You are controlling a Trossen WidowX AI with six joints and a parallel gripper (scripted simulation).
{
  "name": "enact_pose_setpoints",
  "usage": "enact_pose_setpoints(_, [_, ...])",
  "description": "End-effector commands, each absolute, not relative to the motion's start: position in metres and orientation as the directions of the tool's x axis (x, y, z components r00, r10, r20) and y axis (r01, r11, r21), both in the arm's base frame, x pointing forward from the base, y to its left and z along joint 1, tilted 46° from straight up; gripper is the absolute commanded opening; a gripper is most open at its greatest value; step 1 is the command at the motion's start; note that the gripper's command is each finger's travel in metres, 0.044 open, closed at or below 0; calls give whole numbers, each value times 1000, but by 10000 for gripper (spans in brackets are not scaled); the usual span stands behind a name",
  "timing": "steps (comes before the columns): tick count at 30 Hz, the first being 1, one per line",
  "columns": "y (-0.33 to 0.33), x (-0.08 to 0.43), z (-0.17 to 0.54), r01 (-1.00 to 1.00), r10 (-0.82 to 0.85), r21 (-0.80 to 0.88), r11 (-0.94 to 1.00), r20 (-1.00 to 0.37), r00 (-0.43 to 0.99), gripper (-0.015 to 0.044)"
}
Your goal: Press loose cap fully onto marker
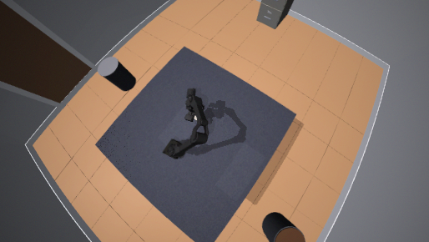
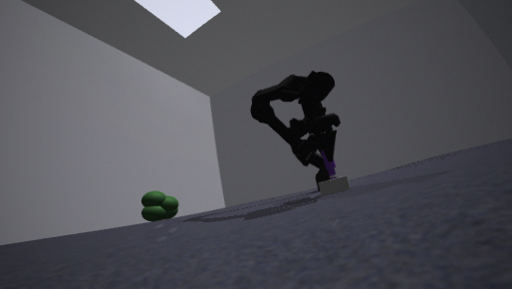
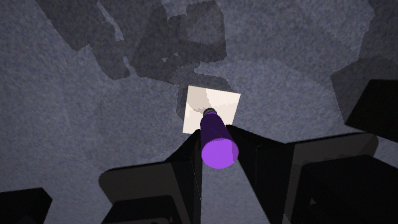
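My gripper (image 2: pixel 327 155) (image 3: pixel 213 130) is shut on the purple cap (image 3: pixel 220 153), which points down between the fingertips. The white holder block (image 2: pixel 334 185) (image 3: pixel 227 106) stands on the dark surface just beyond and below the cap. In the exterior view, the purple marker (image 2: pixel 331 169) stands upright in the block, directly under the fingers, and purple runs on up between them. In the wrist view the cap hides most of the marker; only a small dark round part shows at the cap's far end. Whether the cap touches the marker or sits over it cannot be told.
A green lumpy object (image 2: pixel 154 205) is far left in the exterior view. In the top view, a dark cylinder (image 1: pixel 122 78) stands left of the dark mat (image 1: pixel 167 200), another cylinder (image 1: pixel 275 225) at the lower right, and a grey cabinet (image 1: pixel 270 16) at the back.
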State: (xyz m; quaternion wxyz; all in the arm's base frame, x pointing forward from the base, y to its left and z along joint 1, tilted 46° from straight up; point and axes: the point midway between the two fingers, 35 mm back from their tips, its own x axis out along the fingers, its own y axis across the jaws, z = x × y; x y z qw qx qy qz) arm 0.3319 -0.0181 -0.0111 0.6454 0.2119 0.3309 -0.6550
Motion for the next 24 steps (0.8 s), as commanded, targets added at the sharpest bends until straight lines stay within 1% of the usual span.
enact_pose_setpoints(1, [-26,330,-18,985,-709,-167,54,-700,-80,0])
enact_pose_setpoints(21, [-28,329,-19,985,-710,-167,54,-700,-80,0])
enact_pose_setpoints(24, [-27,330,-19,985,-708,-162,51,-702,-79,79])
